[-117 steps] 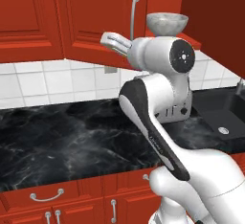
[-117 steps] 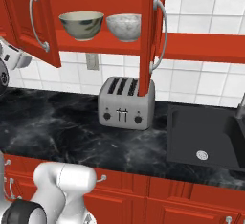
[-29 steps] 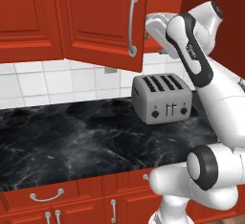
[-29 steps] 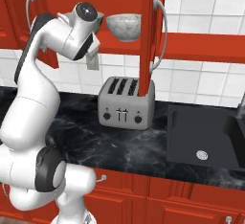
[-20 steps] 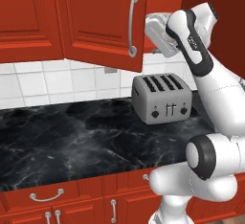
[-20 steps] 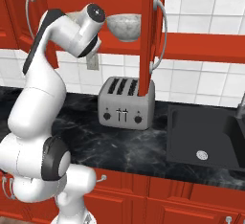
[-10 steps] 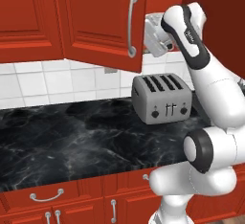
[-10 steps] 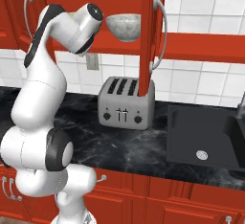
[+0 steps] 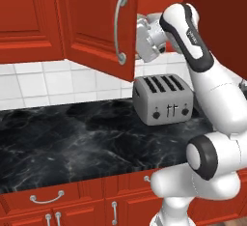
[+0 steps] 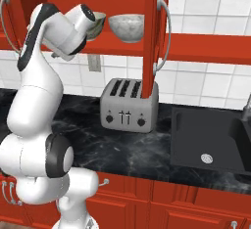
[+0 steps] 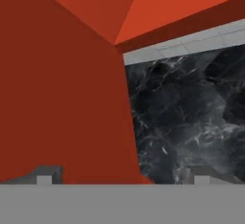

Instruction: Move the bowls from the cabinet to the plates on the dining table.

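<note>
Reading "Franka" nowhere; pincer (image 11: 119,177) agape.

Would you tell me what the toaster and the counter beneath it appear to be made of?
Toaster: probably brushed metal, given its satin silver-grey casing and dark slots and knobs. Counter: polished black marble or a marble-look slab, judging by the white veins and soft sheen; which one is unclear.

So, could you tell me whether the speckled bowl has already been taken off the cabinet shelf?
No, in the right base view the speckled bowl sits on the cabinet shelf, above the toaster.
</note>
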Robot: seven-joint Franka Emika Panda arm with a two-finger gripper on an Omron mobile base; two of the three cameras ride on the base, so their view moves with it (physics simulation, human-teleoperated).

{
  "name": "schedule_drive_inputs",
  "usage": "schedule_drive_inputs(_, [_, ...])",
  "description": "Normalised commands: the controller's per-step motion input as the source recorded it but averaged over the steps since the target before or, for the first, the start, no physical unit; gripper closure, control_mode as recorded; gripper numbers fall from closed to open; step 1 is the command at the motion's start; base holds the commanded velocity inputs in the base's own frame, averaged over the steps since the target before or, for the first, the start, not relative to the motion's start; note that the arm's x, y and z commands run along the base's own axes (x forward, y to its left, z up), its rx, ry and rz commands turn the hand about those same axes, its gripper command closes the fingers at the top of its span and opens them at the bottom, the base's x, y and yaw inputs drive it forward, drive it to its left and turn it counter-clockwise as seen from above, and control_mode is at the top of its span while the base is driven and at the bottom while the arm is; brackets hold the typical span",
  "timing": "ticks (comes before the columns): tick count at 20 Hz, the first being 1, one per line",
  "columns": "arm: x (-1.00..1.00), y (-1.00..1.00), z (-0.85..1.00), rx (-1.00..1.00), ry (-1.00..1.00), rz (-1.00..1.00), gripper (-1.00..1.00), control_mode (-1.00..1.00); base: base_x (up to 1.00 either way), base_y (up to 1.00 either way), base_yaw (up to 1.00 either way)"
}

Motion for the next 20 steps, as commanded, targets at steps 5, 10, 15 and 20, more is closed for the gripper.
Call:
schedule_drive_inputs(5, [-0.66, 0.89, -0.37, -0.06, -0.11, 0.13, -1.00, -1.00, 0.00, 0.00, 0.00])
schedule_drive_inputs(10, [-0.52, 0.95, -0.43, -0.10, -0.14, 0.06, -1.00, -1.00, 0.00, 0.00, 0.00])
schedule_drive_inputs(15, [-0.30, 0.88, -0.33, -0.11, -0.12, 0.02, -1.00, -1.00, 0.00, 0.00, 0.00])
schedule_drive_inputs(20, [-0.12, 0.47, -0.11, -0.08, -0.11, 0.00, -1.00, -1.00, 0.00, 0.00, 0.00])
